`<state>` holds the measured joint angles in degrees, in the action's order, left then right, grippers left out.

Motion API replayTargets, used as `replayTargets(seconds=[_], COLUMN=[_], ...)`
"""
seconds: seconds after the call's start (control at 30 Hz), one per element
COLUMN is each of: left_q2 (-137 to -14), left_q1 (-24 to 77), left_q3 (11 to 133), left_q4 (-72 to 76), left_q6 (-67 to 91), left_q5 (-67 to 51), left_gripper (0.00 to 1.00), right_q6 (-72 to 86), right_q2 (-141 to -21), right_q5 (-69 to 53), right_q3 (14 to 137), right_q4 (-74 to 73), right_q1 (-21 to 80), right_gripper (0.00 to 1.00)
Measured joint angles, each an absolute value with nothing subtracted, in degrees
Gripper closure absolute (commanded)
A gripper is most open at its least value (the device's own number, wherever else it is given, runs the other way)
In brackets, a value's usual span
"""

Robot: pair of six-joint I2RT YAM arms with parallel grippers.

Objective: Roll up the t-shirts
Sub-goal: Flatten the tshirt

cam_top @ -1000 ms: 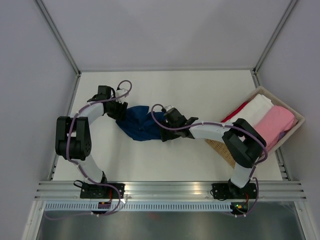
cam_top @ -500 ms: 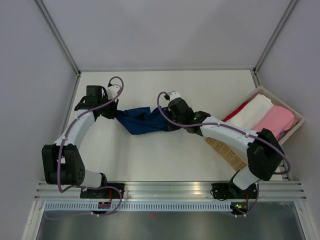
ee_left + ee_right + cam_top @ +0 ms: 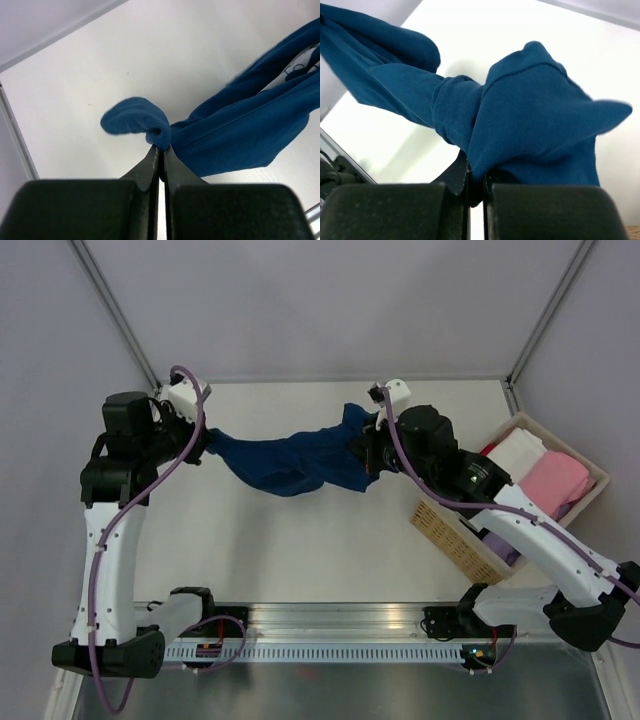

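Observation:
A navy blue t-shirt hangs stretched above the table between my two raised arms, sagging in the middle. My left gripper is shut on its left end; in the left wrist view the cloth bunches at the gripper tips, and a bit of white print shows at the far right. My right gripper is shut on the shirt's right end. In the right wrist view the cloth drapes over the gripper and hides its right fingertip.
A wicker basket stands at the table's right edge, holding a rolled white cloth, a pink one and a red one. Grey walls and metal posts enclose the white table. A metal rail runs along the near edge.
Both grippers have shut on the shirt's ends, risen off the table and moved apart and toward the back. The shirt went from a crumpled strip on the table to a stretched, hanging band.

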<state>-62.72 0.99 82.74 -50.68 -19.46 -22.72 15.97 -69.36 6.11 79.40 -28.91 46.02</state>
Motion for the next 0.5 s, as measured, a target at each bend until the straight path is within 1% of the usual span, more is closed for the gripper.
replayTargets(seconds=[0.13,0.23,0.37,0.43,0.5], left_q2=[-63.2,-68.5,-77.4,-78.4,-77.1], left_q1=[1.0,1.0,1.0,1.1,1.1], left_q3=[83.0,83.6,86.6,86.9,86.0], left_q4=[-50.3,-48.0,-44.3,-43.1,-42.1], left_q6=[-18.7,-17.2,-14.8,-14.0,-13.9], left_q5=[-21.9,-19.9,-19.0,-19.7,-21.1], left_gripper=[0.98,0.98,0.98,0.98,0.98], right_q6=[14.8,14.8,15.9,16.4,16.7], right_q2=[-74.0,-84.0,-97.3,-99.5,-98.3], right_q5=[6.0,3.2,4.0,3.8,3.7], right_q3=[82.5,90.4,102.4,103.3,100.5], right_q4=[-31.4,-32.6,-33.4,-33.6,-33.6], right_q1=[45.2,40.2,32.7,30.9,30.9], right_gripper=[1.00,1.00,1.00,1.00,1.00])
